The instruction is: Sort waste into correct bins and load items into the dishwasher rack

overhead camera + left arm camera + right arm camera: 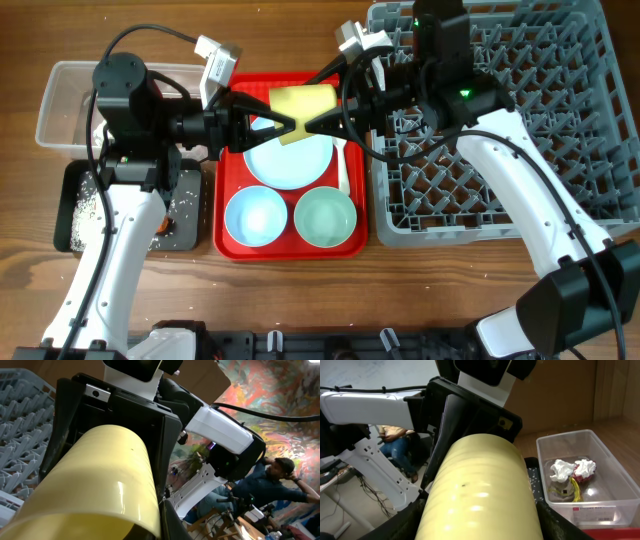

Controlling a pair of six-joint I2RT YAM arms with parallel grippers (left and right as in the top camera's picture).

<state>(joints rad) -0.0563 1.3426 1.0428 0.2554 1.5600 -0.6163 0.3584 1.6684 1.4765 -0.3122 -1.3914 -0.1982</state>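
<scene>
Sitting nearest on red tray: light blue bowl & pale green bowl, pale blue plate behind. Above it hangs yellow cup, left gripper & right gripper both clamped on it, hiding plate's far rim. Dishwasher rack farther right; clear tub far left w/ crumpled paper.

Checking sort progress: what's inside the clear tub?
Crumpled white paper, a red wrapper and a yellow wrapper lie in the clear tub. From overhead, the left arm covers much of it.
</scene>
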